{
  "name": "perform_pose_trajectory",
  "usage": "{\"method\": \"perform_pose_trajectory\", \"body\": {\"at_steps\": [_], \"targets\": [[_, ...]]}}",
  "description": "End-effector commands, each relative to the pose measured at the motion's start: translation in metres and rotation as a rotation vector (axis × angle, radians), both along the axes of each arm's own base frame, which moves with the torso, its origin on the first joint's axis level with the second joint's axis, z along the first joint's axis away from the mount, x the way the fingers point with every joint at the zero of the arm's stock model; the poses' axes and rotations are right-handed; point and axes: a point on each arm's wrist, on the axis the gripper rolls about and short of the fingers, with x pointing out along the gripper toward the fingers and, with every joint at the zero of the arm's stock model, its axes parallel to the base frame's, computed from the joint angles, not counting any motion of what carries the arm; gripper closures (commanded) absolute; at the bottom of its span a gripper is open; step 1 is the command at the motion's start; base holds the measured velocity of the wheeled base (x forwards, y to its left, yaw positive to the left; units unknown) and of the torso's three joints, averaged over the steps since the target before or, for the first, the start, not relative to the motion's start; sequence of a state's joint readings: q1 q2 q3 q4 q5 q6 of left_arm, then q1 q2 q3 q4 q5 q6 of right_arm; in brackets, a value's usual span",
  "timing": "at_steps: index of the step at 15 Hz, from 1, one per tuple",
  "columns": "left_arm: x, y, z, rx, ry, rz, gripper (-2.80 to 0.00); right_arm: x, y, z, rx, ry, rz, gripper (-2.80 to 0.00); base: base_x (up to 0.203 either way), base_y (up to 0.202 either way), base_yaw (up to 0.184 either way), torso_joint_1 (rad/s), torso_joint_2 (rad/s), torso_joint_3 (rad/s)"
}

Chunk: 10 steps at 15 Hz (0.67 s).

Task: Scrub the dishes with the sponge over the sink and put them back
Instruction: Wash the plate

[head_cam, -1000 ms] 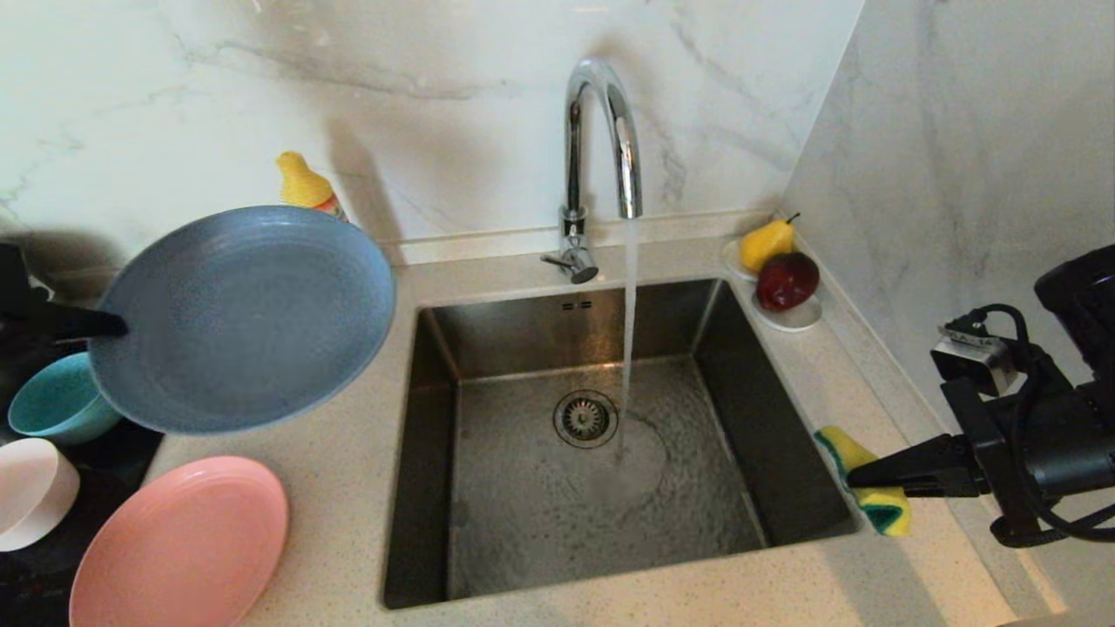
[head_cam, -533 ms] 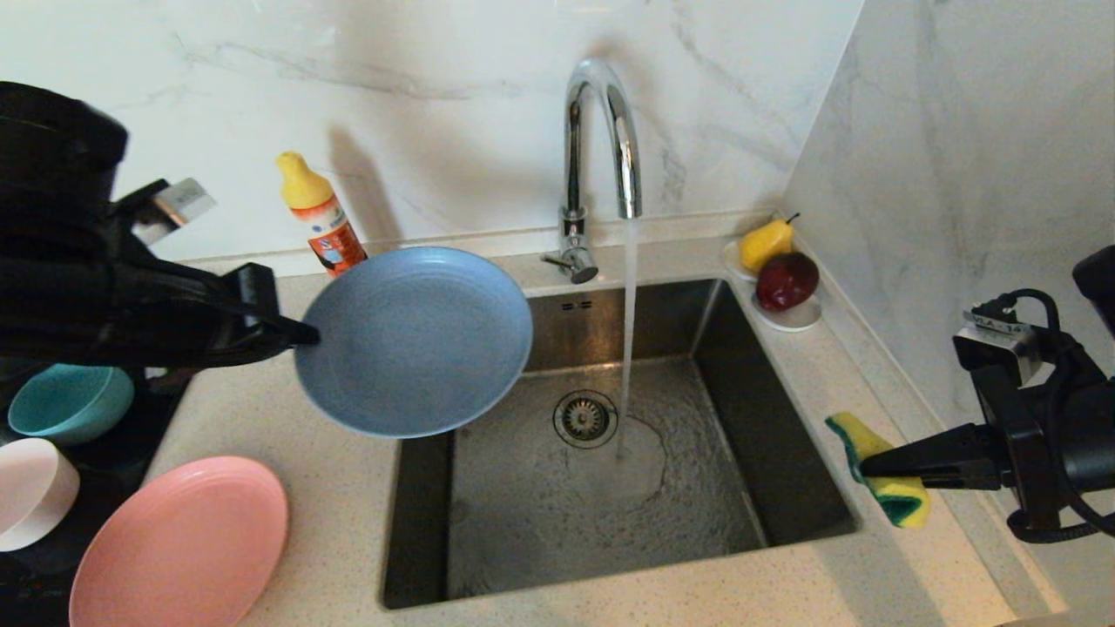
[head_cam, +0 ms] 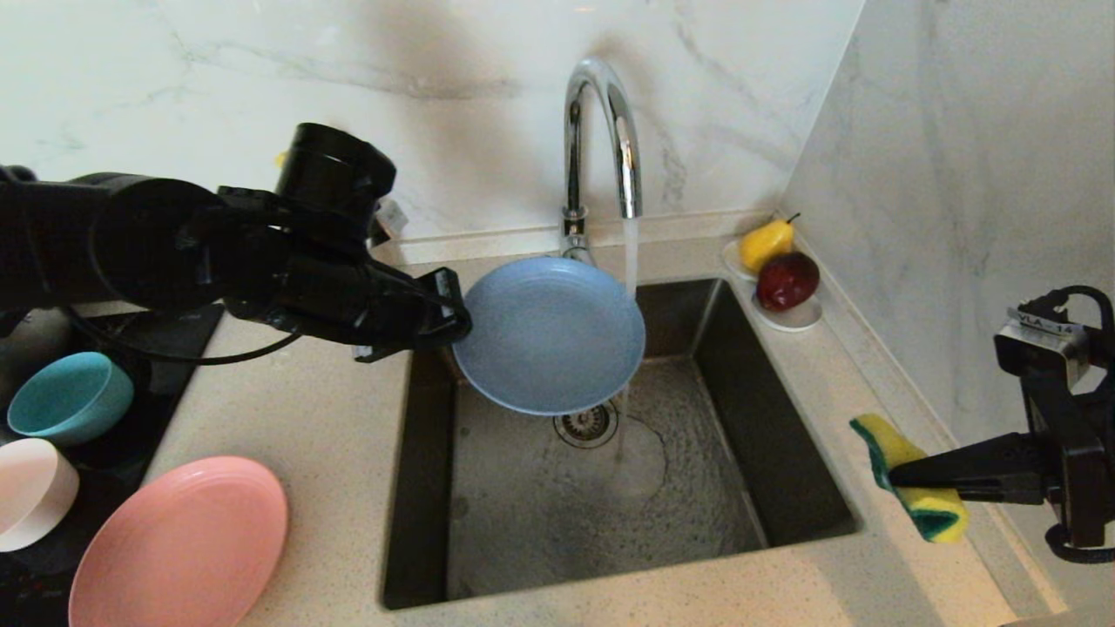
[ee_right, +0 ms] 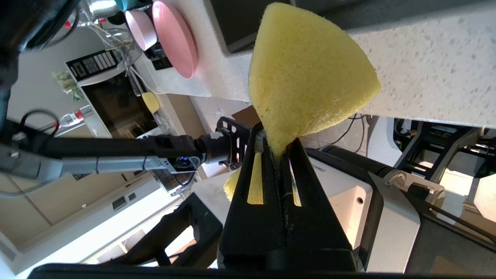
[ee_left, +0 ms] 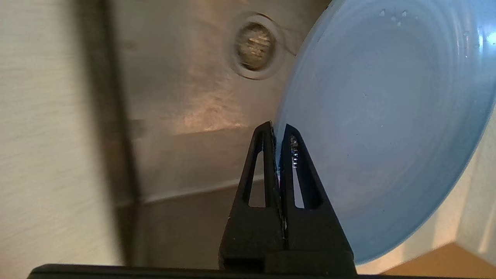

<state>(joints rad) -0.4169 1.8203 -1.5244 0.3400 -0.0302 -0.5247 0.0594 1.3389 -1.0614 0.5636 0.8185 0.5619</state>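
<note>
My left gripper (head_cam: 457, 324) is shut on the rim of the blue-grey plate (head_cam: 549, 335), holding it tilted over the sink (head_cam: 784, 488), its far edge at the running water. In the left wrist view the fingers (ee_left: 267, 155) pinch the plate (ee_left: 379, 128) edge above the drain (ee_left: 254, 45). My right gripper (head_cam: 893, 475) is shut on the yellow-green sponge (head_cam: 910, 475), held over the counter right of the sink; the sponge (ee_right: 306, 73) is in the upper middle of the right wrist view. The teal bowl (head_cam: 68, 398), pale pink dish (head_cam: 30, 492) and salmon-pink plate (head_cam: 179, 544) sit at the left.
A chrome faucet (head_cam: 601, 139) runs water into the basin near the drain strainer (head_cam: 585, 422). A white saucer with a pear (head_cam: 766, 244) and an apple (head_cam: 787, 280) sits at the back right corner. Marble walls close in behind and on the right.
My left arm has swung the blue-grey plate from over the left counter to over the sink, hiding the detergent bottle. The right gripper with the sponge drifted slightly up.
</note>
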Motion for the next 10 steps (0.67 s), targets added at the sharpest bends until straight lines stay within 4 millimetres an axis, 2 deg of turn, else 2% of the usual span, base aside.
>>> {"method": "perform_pose_trajectory", "body": {"at_steps": [1,3,6,10], "targets": [[0.015,-0.028,-0.021,0.017,0.041,-0.050,0.00,-0.010,0.000,0.002,0.011,-0.013,0.008,0.00,0.000,0.000,0.000,0.000,0.00,0.000],[0.024,-0.045,-0.022,0.013,0.015,-0.066,0.00,-0.013,0.000,-0.001,0.017,-0.005,0.013,0.00,0.000,0.000,0.000,0.000,0.00,0.000],[0.035,-0.074,-0.033,0.028,0.009,-0.074,0.00,-0.013,-0.002,0.000,0.018,-0.011,0.006,0.00,0.000,0.000,0.000,0.000,0.00,0.000],[0.043,-0.092,-0.047,0.040,0.020,-0.074,0.00,-0.013,-0.002,-0.001,0.042,-0.008,0.023,0.00,0.000,0.000,0.000,0.000,0.00,0.000]]}}
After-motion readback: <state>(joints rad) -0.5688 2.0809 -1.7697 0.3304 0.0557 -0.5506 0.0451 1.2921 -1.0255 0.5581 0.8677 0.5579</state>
